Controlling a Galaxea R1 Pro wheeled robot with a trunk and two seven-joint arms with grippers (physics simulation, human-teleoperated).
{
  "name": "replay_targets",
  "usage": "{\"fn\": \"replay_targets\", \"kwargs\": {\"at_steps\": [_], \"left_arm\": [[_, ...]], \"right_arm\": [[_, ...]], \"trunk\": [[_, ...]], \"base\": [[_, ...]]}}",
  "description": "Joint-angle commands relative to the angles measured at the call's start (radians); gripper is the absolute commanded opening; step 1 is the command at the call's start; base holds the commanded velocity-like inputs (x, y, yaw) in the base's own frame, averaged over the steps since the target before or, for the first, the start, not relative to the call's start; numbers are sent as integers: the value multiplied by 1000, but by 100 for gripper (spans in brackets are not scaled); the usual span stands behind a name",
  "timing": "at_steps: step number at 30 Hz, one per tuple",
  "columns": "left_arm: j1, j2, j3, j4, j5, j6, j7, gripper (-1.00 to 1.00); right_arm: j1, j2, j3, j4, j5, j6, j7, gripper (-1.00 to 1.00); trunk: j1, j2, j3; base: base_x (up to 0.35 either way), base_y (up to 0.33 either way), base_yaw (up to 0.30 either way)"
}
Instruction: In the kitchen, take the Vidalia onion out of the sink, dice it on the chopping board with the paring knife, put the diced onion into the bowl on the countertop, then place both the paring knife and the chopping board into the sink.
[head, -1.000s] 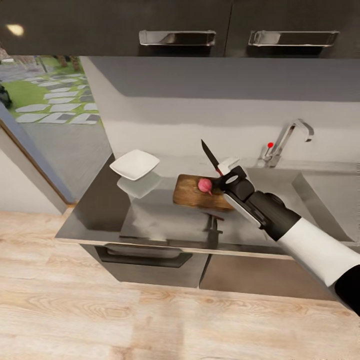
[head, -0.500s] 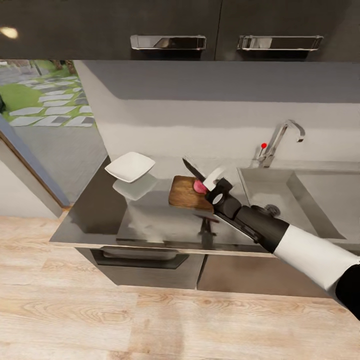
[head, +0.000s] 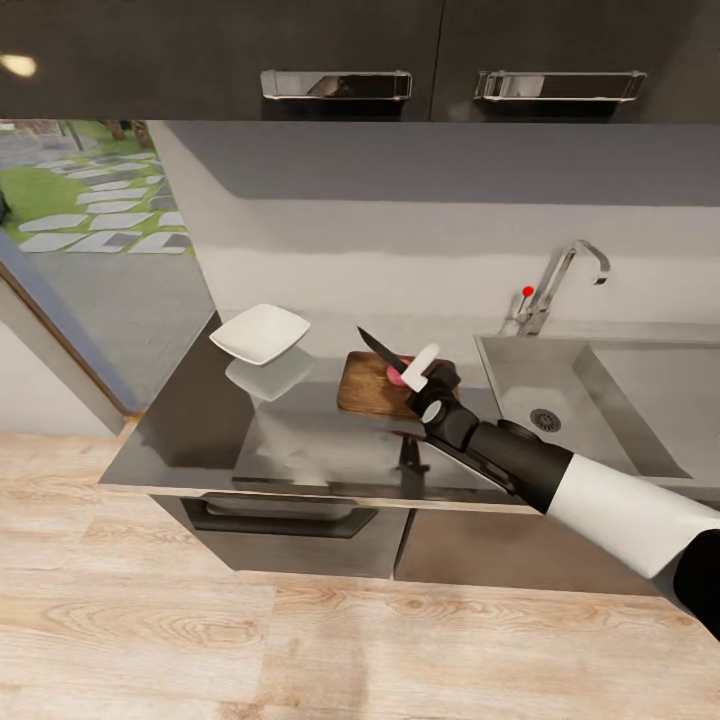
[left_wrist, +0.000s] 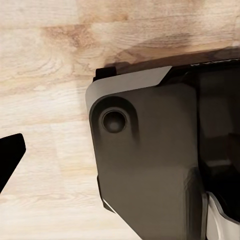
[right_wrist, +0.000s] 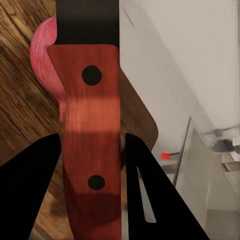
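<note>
The dark brown chopping board (head: 368, 388) lies on the glossy countertop (head: 290, 445), left of the sink (head: 600, 385). The pinkish Vidalia onion (head: 399, 375) rests on the board's middle part. My right gripper (head: 424, 378) is shut on the paring knife (head: 384, 350), whose dark blade slants up and left over the onion. The right wrist view has the red knife handle (right_wrist: 90, 150) between black fingers (right_wrist: 35, 195), with the onion (right_wrist: 44, 60) and the board (right_wrist: 17, 115) behind it. The white bowl (head: 260, 333) sits at the counter's back left. One left finger (left_wrist: 10, 157) shows, set far to the side.
A chrome tap (head: 560, 280) with a red knob (head: 527, 292) stands behind the sink. Black upper cabinets (head: 340, 60) hang overhead. A drawer handle (head: 285, 512) runs under the counter edge. Pale wood floor (head: 200, 640) lies below. The left wrist view faces the robot's dark body (left_wrist: 150, 165) above the floor.
The view shifted a second ago, so the camera moved. Since half a second ago my right gripper has dropped slightly and the knife blade has tilted lower, over the onion.
</note>
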Motion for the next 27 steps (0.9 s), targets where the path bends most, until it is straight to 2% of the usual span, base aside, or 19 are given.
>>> {"fn": "replay_targets", "kwargs": {"at_steps": [1,4,15,27], "left_arm": [[-2,-1,-8,5,7,-7,0,100],[-2,-1,-8,5,7,-7,0,100],[-2,-1,-8,5,6,-7,0,100],[-2,-1,-8,5,6,-7,0,100]], "right_arm": [[-2,-1,4,2,-10,-1,-10,-100],[-2,-5,-1,24,-10,-29,-13,-100],[-2,-43,-7,31,-10,-35,-15,-100],[-3,-46,-4,74,-10,-54,-14,-100]], "trunk": [[0,-2,-2],[0,-2,-2],[0,-2,-2],[0,-2,-2]], "base": [[0,0,0],[0,0,0],[0,-12,0],[72,-91,0]]}}
